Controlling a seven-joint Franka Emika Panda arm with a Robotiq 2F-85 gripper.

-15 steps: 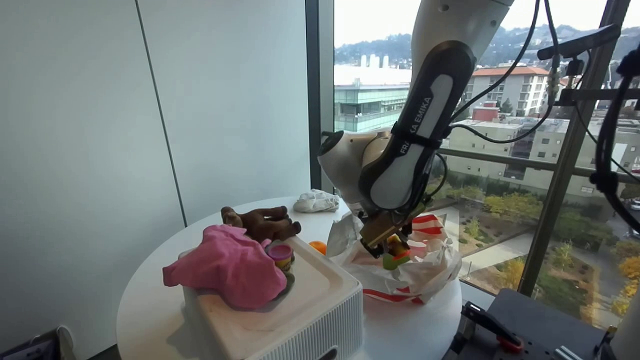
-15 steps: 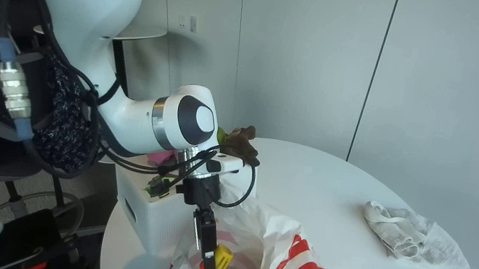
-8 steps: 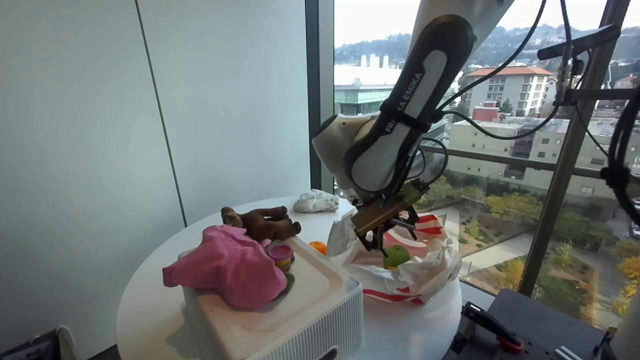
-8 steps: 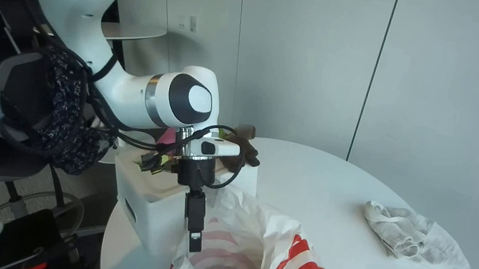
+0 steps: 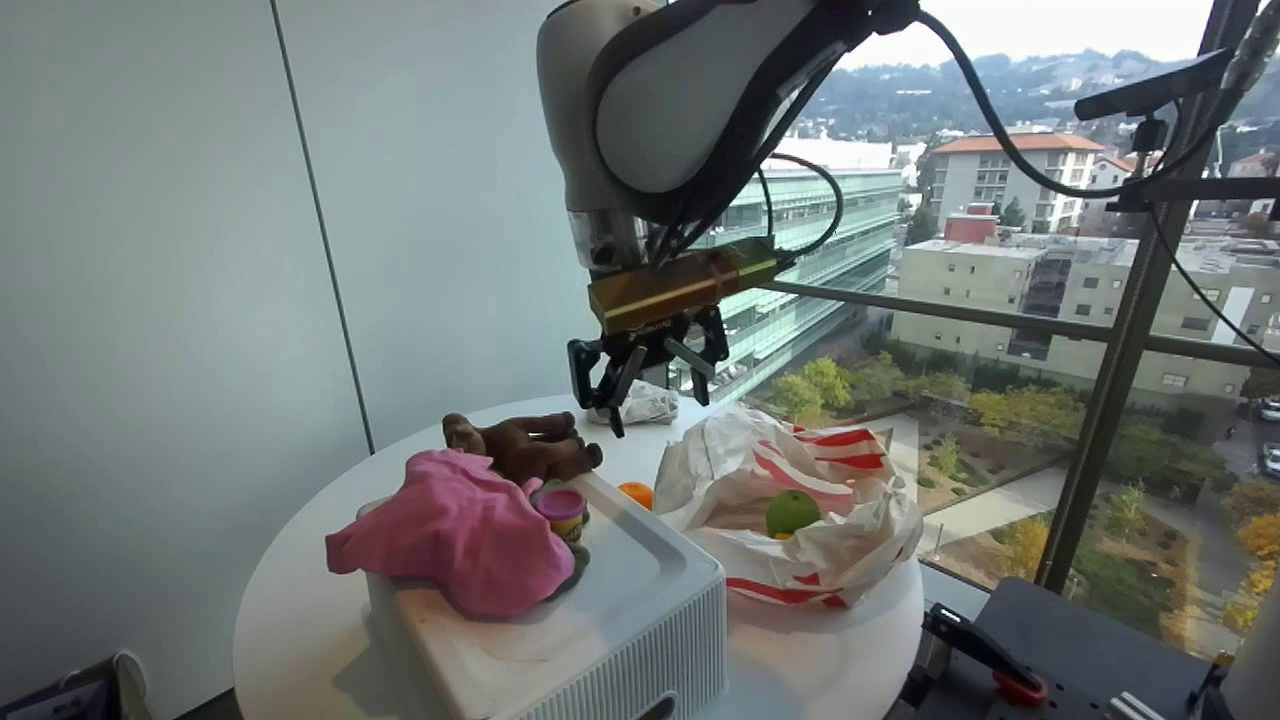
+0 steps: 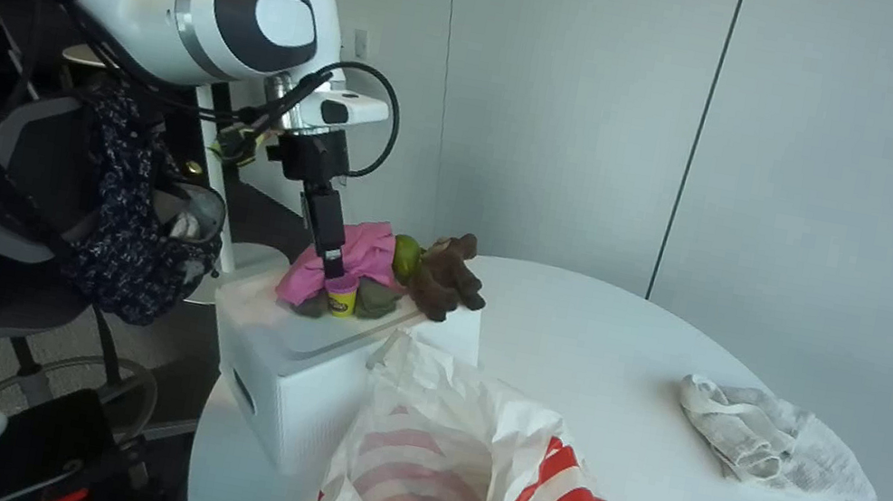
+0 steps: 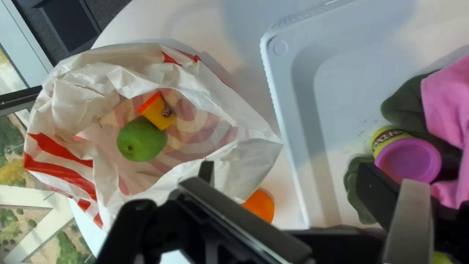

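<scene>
My gripper (image 5: 660, 412) hangs open in the air with nothing between its fingers, above the gap between the white bag and the white box. In the wrist view, one fingertip (image 7: 207, 170) shows over the bag's edge and the other partly covers a purple-lidded Play-Doh can (image 7: 408, 161). That can stands on the box against dark green fabric and a pink cloth (image 5: 460, 540). Inside the red-and-white plastic bag (image 7: 69, 106), a yellow Play-Doh can with an orange lid (image 7: 159, 112) lies touching a green fruit (image 7: 142, 141).
The white box (image 5: 640, 570) rests on a round white table (image 6: 606, 334). A brown plush toy (image 5: 535, 447) leans at the box's edge. An orange fruit (image 5: 637, 493) sits between box and bag. A crumpled white cloth (image 6: 776, 442) lies farther along the table.
A second ago the gripper held the yellow can inside the bag. It opened, leaving the can by the green fruit, then rose out of the bag and moved toward the box.
</scene>
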